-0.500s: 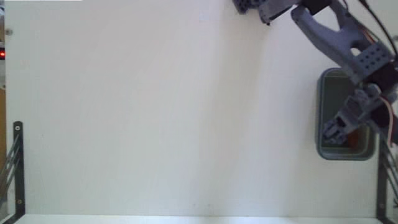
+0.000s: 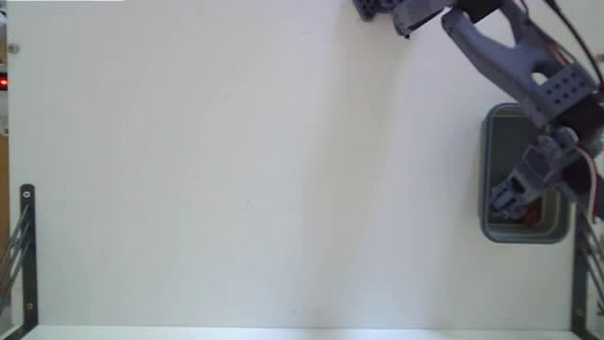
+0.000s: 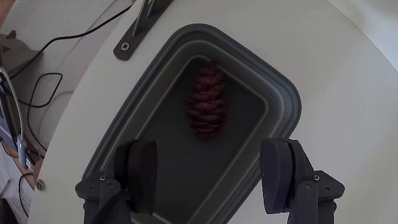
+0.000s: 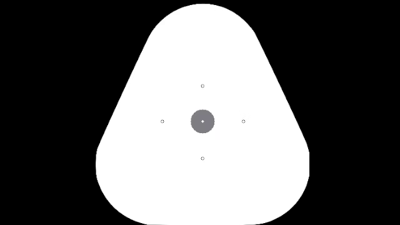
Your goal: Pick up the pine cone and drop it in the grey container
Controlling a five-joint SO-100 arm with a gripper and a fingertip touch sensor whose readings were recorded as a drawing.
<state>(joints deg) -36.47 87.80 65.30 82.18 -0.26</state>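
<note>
The reddish-brown pine cone [image 3: 207,99] lies on the floor of the grey container [image 3: 283,99] in the wrist view, apart from the fingers. My gripper [image 3: 211,168] hovers above the tub, open wide, nothing between its dark fingers [image 3: 142,171]. In the fixed view the grey container [image 2: 490,170] sits at the table's right side with my gripper [image 2: 517,200] over it, and a sliver of the pine cone [image 2: 535,213] shows beside the fingers.
A black metal bracket [image 3: 142,26] stands just beyond the tub near the table edge, with cables [image 3: 37,62] on the floor past it. In the fixed view, brackets stand at the lower left [image 2: 26,255] and lower right [image 2: 578,283] table corners.
The arm has barely moved. The reddish cone still shows beside the fingers in the tub.
</note>
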